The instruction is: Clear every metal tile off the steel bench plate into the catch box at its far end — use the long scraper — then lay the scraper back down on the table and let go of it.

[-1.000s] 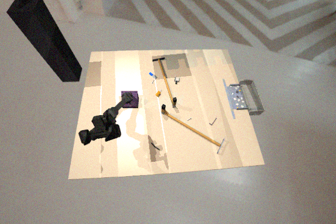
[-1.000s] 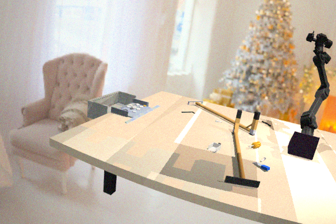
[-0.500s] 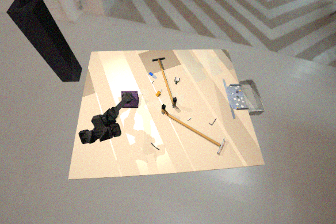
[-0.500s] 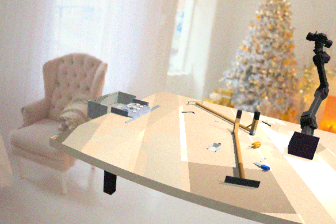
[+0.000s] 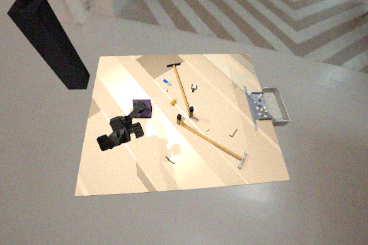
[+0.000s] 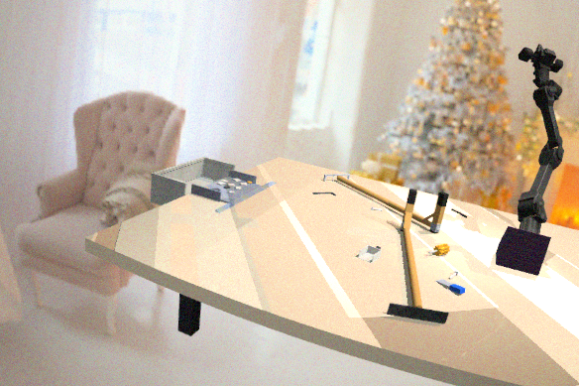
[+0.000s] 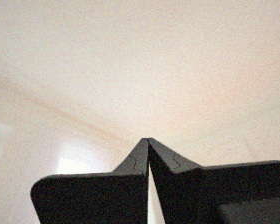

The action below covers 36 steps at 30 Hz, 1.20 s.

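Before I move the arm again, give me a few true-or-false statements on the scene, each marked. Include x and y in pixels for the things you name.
1. The claw [image 6: 540,52] [image 7: 148,141] is shut with nothing between its fingers. True.
2. The metal tiles [image 5: 260,106] [image 6: 237,183] are all in the catch box [image 5: 285,108] [image 6: 171,191]. False: tiles lie on the bench plate [image 5: 254,110] [image 6: 222,193].
3. Two long wooden-handled tools lie on the table. True.
4. The blue-handled tool [image 5: 167,82] [image 6: 452,287] lies inside the catch box. False: it lies on the table, near the tool with the black crosswise head [image 5: 173,65] [image 6: 417,313].
5. The claw is down at table height. False: it is raised well above the table.
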{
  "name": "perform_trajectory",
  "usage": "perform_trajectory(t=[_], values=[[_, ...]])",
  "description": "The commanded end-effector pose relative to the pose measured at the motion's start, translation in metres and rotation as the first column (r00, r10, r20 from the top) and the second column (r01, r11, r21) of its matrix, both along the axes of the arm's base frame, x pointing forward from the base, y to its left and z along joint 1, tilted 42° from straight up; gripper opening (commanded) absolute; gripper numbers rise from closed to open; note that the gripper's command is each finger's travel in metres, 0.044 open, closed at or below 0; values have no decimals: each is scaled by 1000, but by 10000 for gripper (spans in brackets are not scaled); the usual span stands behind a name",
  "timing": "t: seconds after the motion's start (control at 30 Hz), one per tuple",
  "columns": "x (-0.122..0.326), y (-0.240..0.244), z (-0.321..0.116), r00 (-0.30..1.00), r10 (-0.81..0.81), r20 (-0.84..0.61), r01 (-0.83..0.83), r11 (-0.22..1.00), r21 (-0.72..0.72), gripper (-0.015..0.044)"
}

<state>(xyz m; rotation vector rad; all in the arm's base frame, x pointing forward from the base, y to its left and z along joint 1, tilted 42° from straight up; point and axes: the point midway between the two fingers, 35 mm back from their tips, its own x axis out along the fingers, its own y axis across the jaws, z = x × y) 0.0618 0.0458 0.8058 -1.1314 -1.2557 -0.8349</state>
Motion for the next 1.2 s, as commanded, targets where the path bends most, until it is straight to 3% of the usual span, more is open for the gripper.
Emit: perform_trajectory(t=[0.0,1.17], values=[[16,12,-2,999,24,-39,-24,1000,-14,0],[123,100,-38,915,198,-350,-242,967,-84,0]])
